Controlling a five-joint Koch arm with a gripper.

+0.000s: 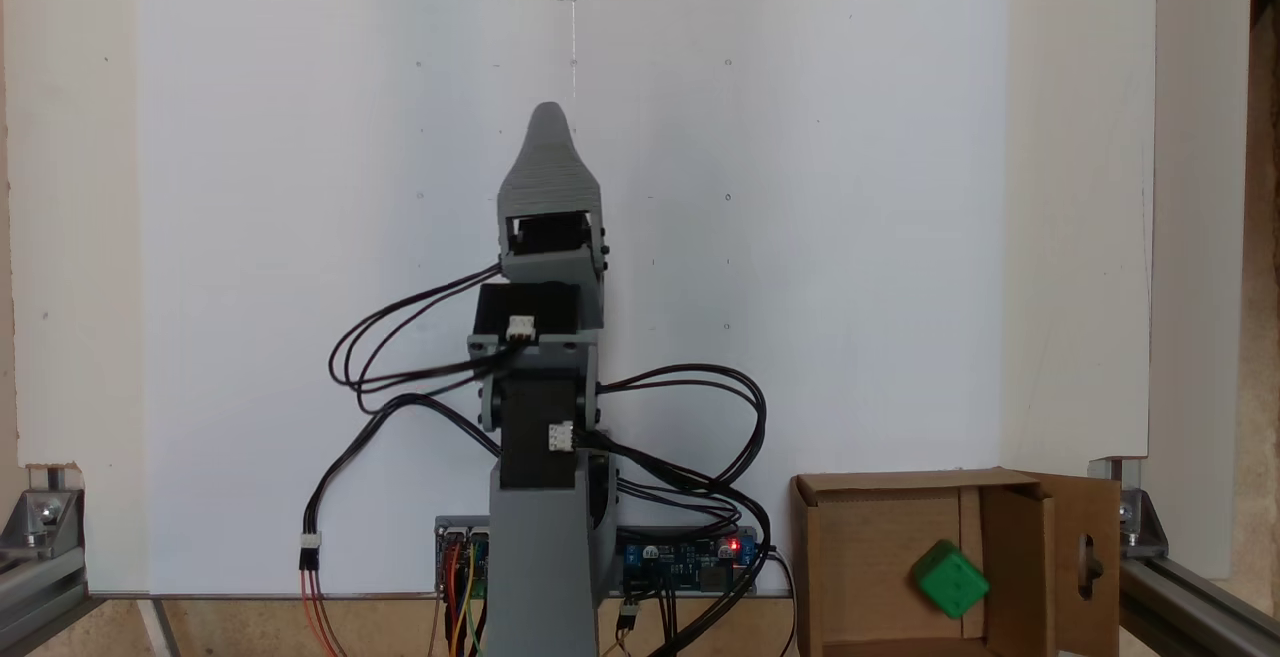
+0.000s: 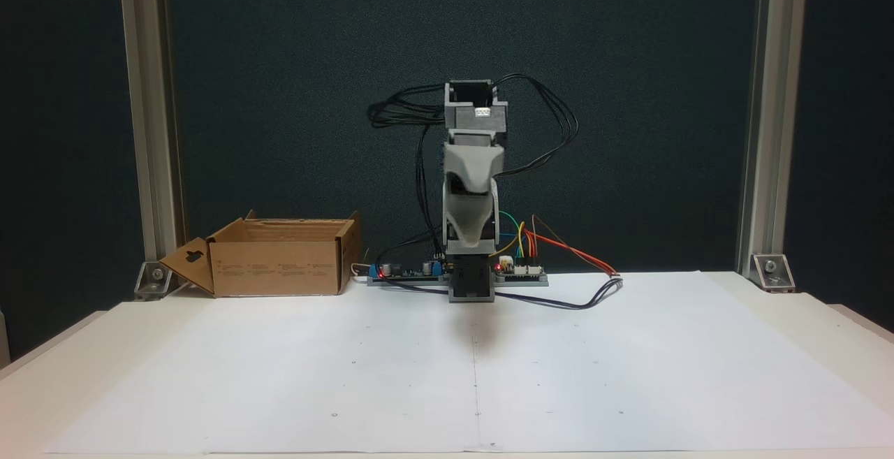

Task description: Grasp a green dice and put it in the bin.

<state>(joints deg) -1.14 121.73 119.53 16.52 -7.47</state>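
I see the green dice (image 1: pixel 951 578) lying inside the cardboard bin (image 1: pixel 880 547), at the picture's five o'clock, so delivery looks done. My arm is raised over the white sheet, tool (image 1: pixel 548 127) empty; its jaws overlap, so I cannot tell their gap.

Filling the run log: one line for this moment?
small bright green plastic dice: inside brown cardboard bin | grey gripper: empty, state unclear
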